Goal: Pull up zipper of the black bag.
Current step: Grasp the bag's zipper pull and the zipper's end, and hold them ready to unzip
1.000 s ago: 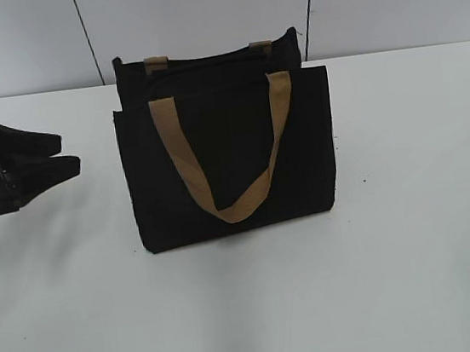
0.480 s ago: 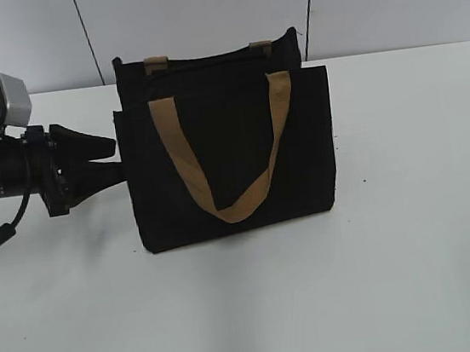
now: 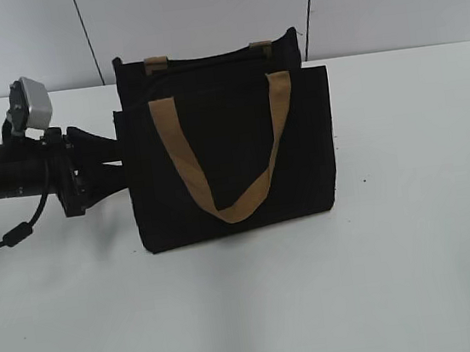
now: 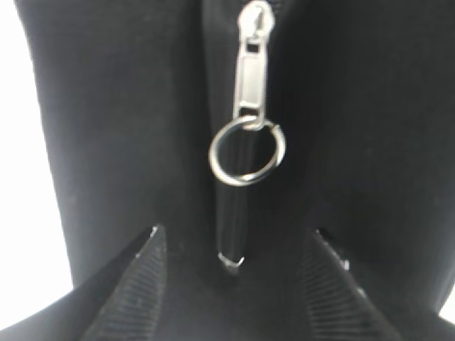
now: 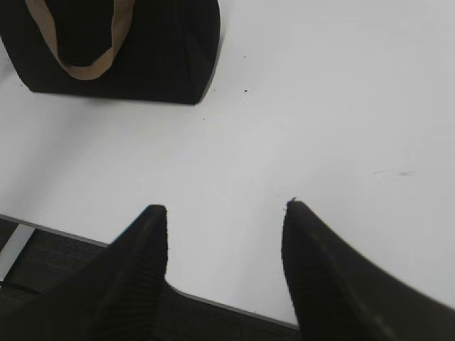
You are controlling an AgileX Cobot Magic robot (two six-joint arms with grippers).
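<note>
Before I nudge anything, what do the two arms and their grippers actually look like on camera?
The left arm is a matte black tube carrying a small grey camera box, with a black cable looping beneath. The left gripper and right gripper each have two black, tapered, pointed fingers with ribbed inner faces. No markings are readable.

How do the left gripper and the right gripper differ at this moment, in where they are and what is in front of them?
The left gripper is right at the side of the black bag, its fingers either side of the zipper with its silver ring; the right gripper is far from the bag, near the edge of the white table. The left faces black fabric, the right bare tabletop. Both are open and hold nothing.
</note>
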